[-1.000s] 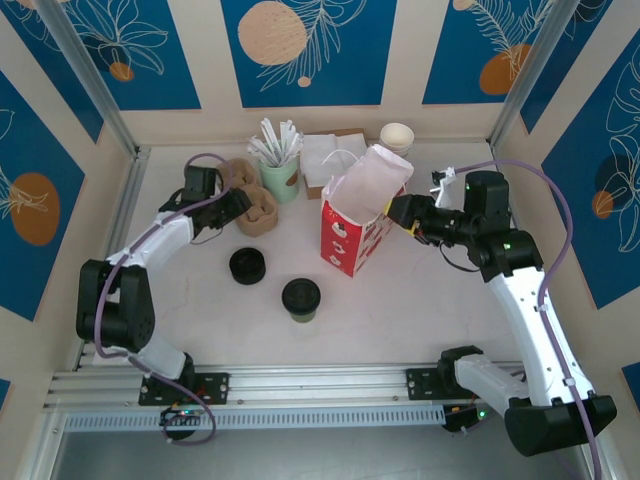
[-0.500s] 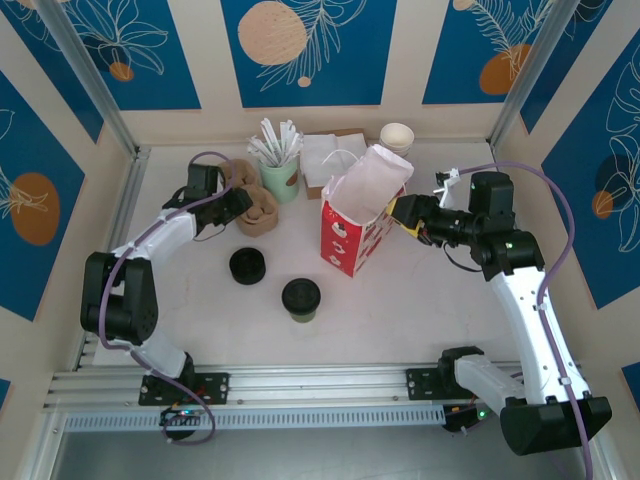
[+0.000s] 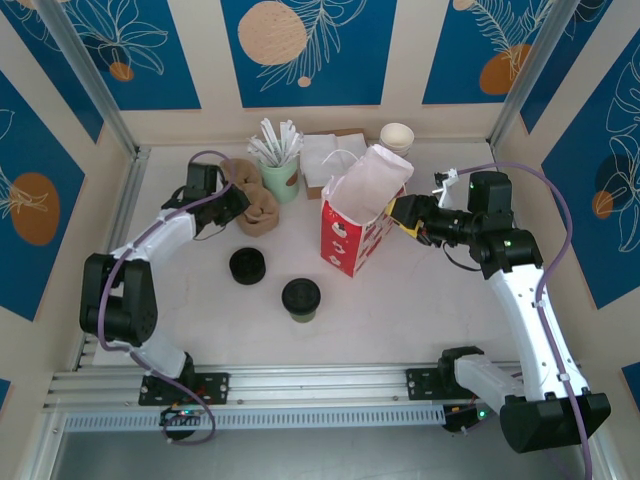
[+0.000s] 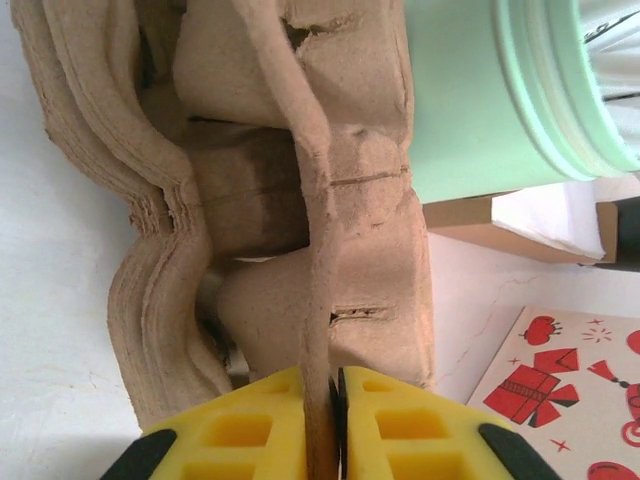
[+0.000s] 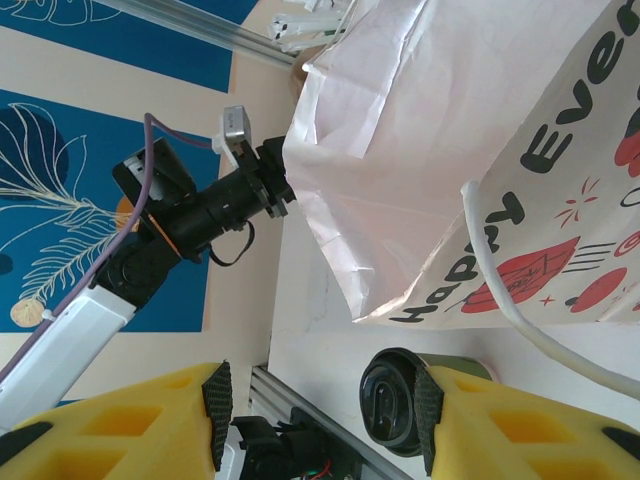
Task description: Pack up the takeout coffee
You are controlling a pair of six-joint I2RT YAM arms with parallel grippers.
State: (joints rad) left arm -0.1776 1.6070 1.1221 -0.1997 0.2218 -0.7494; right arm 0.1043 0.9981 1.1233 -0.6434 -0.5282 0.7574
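Note:
The takeout coffee (image 3: 301,298), an olive-green cup with a black lid, stands at the front middle of the table, apart from both arms; its lid (image 5: 398,412) shows low in the right wrist view. My left gripper (image 3: 238,203) (image 4: 322,388) is shut on a thin upright wall of the brown pulp cup carrier (image 3: 262,212) (image 4: 300,200) at the back left. My right gripper (image 3: 402,212) (image 5: 320,420) hangs open beside the right side of the red-and-white paper bag (image 3: 352,222) (image 5: 470,150), with nothing between its yellow fingers.
A pale green cup of white sticks (image 3: 281,172) (image 4: 480,90) stands just right of the carrier. White napkins (image 3: 322,160) and a small white cup (image 3: 397,136) sit at the back. Flat black lids (image 3: 247,265) lie left of the coffee.
My left jaws have closed onto the carrier's wall. The right wrist shifted slightly at first, then held still beside the bag, jaws unchanged.

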